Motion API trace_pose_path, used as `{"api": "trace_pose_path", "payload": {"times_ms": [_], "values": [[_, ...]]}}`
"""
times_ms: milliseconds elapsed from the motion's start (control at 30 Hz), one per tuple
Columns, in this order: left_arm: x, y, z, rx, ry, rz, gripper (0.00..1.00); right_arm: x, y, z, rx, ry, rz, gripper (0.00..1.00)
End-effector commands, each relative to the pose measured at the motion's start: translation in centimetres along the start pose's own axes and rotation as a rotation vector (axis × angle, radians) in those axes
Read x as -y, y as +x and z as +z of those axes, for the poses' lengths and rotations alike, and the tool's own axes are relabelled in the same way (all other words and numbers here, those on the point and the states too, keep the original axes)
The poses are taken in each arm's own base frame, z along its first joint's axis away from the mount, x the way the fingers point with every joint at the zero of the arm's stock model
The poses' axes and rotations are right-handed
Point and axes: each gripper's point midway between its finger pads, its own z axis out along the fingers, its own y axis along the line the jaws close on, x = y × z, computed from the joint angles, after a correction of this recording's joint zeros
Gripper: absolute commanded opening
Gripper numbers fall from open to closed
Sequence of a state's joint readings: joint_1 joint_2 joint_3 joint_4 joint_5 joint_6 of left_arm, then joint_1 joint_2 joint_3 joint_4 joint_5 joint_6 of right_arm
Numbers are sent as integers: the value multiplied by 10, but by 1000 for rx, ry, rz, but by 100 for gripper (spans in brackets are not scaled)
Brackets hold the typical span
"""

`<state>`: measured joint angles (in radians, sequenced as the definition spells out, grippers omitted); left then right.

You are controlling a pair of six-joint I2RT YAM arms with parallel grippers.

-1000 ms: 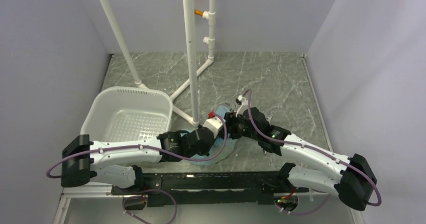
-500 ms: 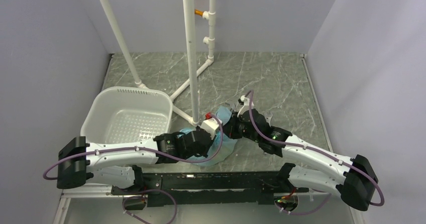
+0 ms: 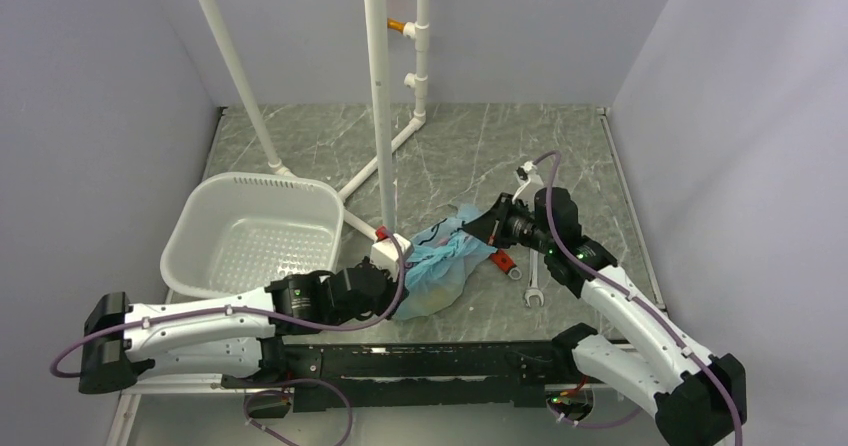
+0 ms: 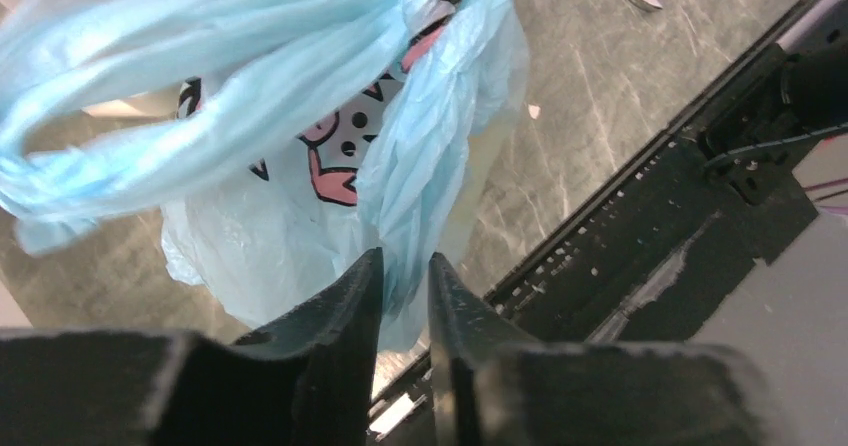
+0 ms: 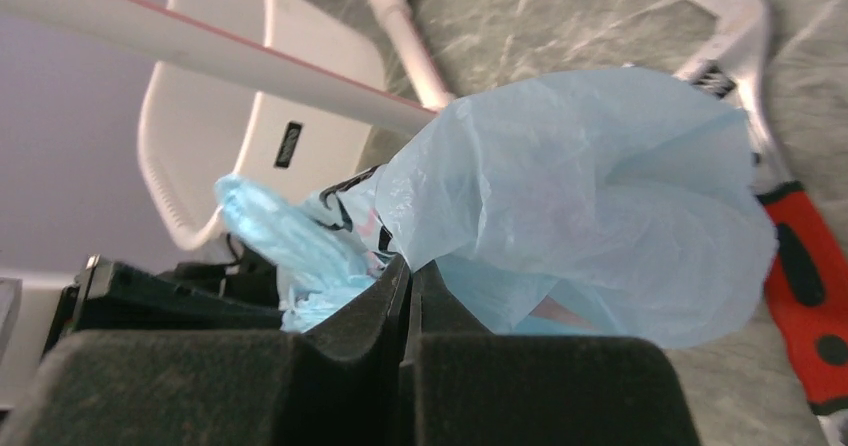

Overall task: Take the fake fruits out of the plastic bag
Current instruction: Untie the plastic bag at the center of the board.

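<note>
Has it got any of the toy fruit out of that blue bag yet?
Nothing is out yet: no fake fruits lie on the table. In hand: the right gripper pinches the plastic bag in its fingers, while the left gripper is opening and holds nothing. Left to do: open it and take out every fruit; a yellowish shape shows through the film.

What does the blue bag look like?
The bag is thin, crinkly, see-through light-blue plastic with pink and black print. It is bunched up and pulled out sideways: the right gripper pinches one fold, the left gripper none. Its baggy bottom sags toward the table, and something pale yellow shows faintly through it.
</note>
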<state>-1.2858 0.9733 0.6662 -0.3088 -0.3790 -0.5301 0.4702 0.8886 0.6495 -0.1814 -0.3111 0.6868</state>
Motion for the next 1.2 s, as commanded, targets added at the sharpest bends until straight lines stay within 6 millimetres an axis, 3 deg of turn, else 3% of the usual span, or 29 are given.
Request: {"api": "trace_pose_path", "payload": {"times_ms": [0, 200, 333, 467, 700, 900, 1033, 1133, 1167], "values": [[17, -17, -20, -6, 87, -27, 38, -34, 6, -1, -54, -214, -30, 0], [41, -76, -34, 95, 154, 16, 64, -32, 13, 3, -52, -202, -41, 0], [43, -103, -24, 31, 93, 135, 66, -34, 12, 1, -49, -195, -48, 0], [27, -91, 4, -91, -46, 202, 68, -38, 13, -1, -29, -215, -28, 0], [20, -79, 24, -97, -104, 203, 72, -37, 22, 0, -50, -215, -33, 0], [14, -68, 37, -128, -147, 214, 58, -38, 19, 4, -57, -205, -49, 0], [13, -60, 45, -153, -153, 236, 31, -35, 17, 1, -20, -193, -45, 0], [-1, -62, 37, -143, -229, 215, 4, -24, 12, -2, 9, -116, -45, 0], [-8, -64, 32, -123, -264, 193, 0, -14, 9, -3, 22, -57, -42, 0]]}}
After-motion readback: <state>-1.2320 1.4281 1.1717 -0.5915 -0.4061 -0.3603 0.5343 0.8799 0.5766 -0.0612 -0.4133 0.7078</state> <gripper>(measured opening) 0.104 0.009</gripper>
